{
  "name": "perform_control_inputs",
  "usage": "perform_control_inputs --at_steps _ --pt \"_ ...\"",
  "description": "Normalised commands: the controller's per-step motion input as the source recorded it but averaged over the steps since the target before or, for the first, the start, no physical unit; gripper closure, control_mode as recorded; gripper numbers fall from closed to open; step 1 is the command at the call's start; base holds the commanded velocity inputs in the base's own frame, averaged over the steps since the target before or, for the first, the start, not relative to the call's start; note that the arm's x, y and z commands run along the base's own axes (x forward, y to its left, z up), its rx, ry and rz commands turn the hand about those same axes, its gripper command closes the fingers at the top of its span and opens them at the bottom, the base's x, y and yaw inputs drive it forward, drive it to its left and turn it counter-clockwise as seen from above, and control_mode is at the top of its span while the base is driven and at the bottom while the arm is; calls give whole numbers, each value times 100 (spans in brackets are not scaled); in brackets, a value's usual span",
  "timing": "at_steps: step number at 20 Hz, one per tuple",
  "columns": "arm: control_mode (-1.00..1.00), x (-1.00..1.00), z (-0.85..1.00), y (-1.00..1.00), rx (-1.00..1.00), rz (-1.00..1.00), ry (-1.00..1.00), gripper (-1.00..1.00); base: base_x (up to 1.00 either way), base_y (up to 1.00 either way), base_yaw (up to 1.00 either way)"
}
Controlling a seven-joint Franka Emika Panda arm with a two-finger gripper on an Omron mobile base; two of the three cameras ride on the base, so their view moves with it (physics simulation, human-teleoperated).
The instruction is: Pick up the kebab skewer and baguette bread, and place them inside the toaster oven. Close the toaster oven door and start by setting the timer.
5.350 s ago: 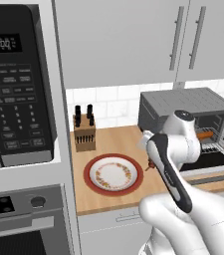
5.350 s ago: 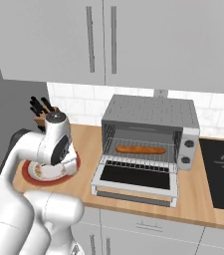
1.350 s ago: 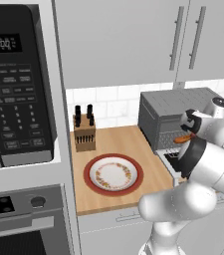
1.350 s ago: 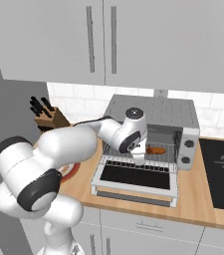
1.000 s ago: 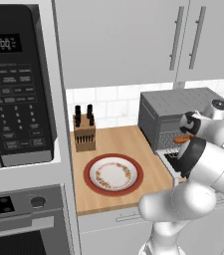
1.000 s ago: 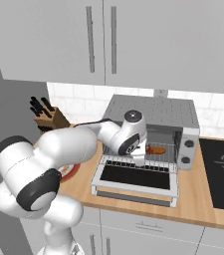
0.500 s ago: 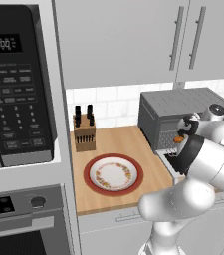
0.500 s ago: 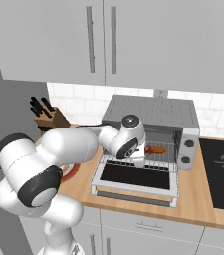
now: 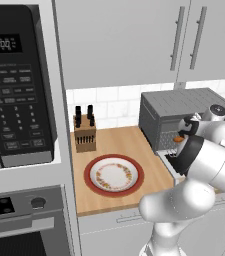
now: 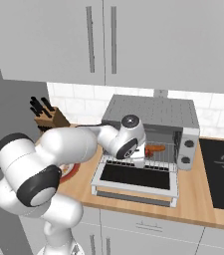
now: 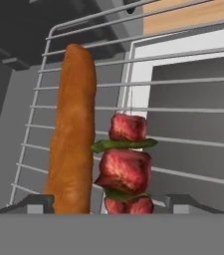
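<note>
**Operator:** Since a second ago my jaws have spread apart; the gripper (image 11: 103, 205) now stands wide with a dark finger tip on either side of the kebab skewer (image 11: 126, 164), no longer pinching it. It lies on the wire rack (image 11: 193, 114) just beside the baguette bread (image 11: 73, 134), both inside the toaster oven (image 10: 156, 117).

**Spotter:** So both are in. What worries you?

**Operator:** Backing out. In the hand view the skewer sits between my finger tips, so a crooked retreat could catch it and drag it off the rack onto the toaster oven door (image 10: 136, 177), which lies dropped open below.

**Spotter:** And after that?

**Operator:** My wrist hangs low over that door. I'd judge I must clear it fully before lifting the door, or it jams against the arm.
</note>
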Motion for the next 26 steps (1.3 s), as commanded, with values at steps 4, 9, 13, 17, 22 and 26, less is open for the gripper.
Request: perform_control_inputs --at_steps 4,9,13,17,22,26 --pt "-100 0 0 -1 0 0 0 -100 0 0 0" --pt "-100 -16 19 -20 0 0 0 -100 0 0 0" --pt "-100 -43 37 -26 0 3 0 -100 0 0 0" --pt "-100 -46 20 -26 0 7 0 -100 0 0 0" --pt "-100 -10 0 -9 -10 15 -1 -100 0 0 0" --pt "-100 0 -8 -3 -19 33 -10 -100 0 0 0"
